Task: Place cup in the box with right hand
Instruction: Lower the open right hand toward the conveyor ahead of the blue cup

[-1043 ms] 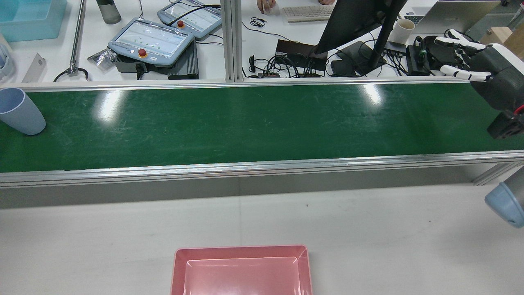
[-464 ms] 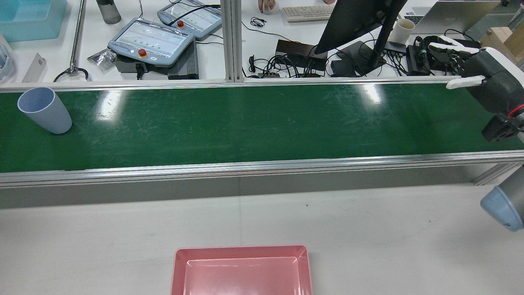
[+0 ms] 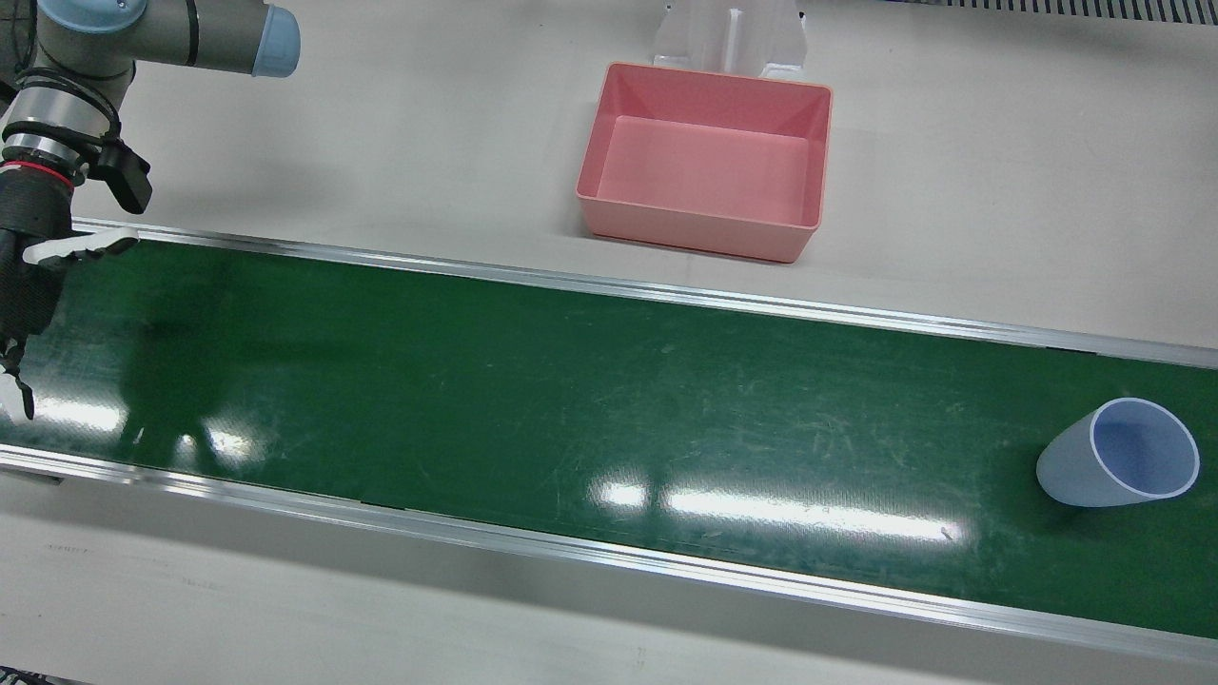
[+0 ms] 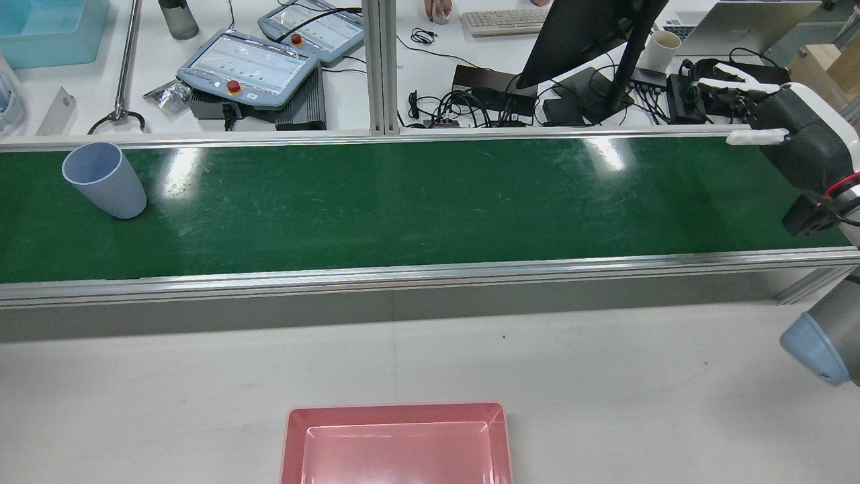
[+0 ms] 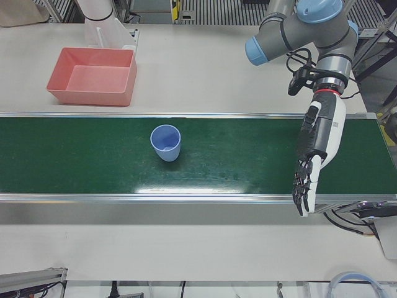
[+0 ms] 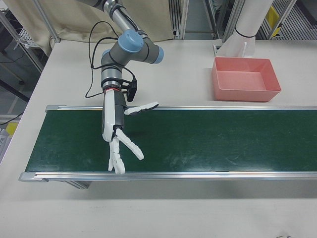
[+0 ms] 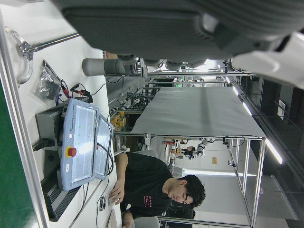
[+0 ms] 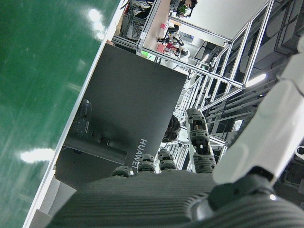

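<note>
A light blue cup [image 4: 104,180] stands upright on the green conveyor belt [image 4: 430,208] near its left end in the rear view, and also shows as cup [image 3: 1118,455] and cup [image 5: 166,143]. The empty pink box [image 4: 396,447] sits on the white table in front of the belt, box [image 3: 704,157]. My right hand [image 4: 786,131] hovers over the belt's opposite end, far from the cup, open with fingers spread, right hand [image 6: 116,129]. My left hand [image 5: 315,152] hangs open over the belt beyond the cup, holding nothing.
Aluminium rails [image 4: 430,272] edge the belt. Behind it a desk holds two teach pendants [image 4: 248,67], a monitor [image 4: 584,40], a paper cup [image 4: 662,50] and cables. A person [image 7: 156,187] sits at that desk.
The cup has travelled along the belt toward the right in the rear view. My right hand has shifted slightly left and turned, still open.
</note>
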Motion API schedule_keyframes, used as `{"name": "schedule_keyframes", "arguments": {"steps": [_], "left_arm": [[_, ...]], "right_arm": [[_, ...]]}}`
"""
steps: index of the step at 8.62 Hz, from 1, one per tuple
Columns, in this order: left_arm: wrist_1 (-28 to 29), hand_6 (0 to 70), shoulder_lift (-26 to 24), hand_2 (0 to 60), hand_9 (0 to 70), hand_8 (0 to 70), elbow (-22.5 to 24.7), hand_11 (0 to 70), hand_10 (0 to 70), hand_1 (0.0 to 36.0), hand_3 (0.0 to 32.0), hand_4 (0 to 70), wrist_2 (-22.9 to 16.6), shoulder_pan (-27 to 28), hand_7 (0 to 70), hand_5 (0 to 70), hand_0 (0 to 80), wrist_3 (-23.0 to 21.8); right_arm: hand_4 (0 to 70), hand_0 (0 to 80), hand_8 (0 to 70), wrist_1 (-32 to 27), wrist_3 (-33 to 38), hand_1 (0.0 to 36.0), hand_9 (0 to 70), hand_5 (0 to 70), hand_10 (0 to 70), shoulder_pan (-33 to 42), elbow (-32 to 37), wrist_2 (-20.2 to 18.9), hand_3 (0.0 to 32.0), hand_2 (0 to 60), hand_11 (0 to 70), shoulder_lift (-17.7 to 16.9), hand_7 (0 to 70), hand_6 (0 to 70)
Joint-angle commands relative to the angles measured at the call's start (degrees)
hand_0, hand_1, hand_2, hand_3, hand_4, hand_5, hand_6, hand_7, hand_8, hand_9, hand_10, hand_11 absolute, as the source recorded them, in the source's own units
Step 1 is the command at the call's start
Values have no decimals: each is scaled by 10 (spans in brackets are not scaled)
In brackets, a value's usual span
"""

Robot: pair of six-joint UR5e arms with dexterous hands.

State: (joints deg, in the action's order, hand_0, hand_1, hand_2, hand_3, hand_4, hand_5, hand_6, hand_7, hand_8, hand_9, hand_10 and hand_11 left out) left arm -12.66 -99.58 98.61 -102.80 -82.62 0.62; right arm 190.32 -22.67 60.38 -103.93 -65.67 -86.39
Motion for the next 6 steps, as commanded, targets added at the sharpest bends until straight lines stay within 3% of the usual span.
{"name": "schedule_keyframes", "arguments": {"steps": [1,2,4,5,6], "left_arm": [[0,0,0,0,0,0,0,0,0,0,0,0,1,0,0,0,0,0],[0,0,0,0,0,0,1,0,0,0,0,0,1,0,0,0,0,0],[0,0,0,0,0,0,0,0,0,0,0,0,1,0,0,0,0,0],[1,0,0,0,0,0,0,0,0,0,0,0,1,0,0,0,0,0],[0,0,0,0,0,0,0,0,0,0,0,0,1,0,0,0,0,0]], "right_arm": [[104,423,24,1,36,16,75,17,8,-25,22,24,8,26,18,17,146,32],[175,432,19,1,37,0,75,11,1,-25,21,24,0,0,7,17,181,36],[231,423,21,4,39,0,85,6,0,-25,12,22,0,0,0,17,213,41],[178,346,21,7,35,33,85,6,0,-25,7,21,0,86,0,15,214,41],[196,368,15,8,35,29,75,6,0,-25,7,20,0,77,0,12,207,39]]}}
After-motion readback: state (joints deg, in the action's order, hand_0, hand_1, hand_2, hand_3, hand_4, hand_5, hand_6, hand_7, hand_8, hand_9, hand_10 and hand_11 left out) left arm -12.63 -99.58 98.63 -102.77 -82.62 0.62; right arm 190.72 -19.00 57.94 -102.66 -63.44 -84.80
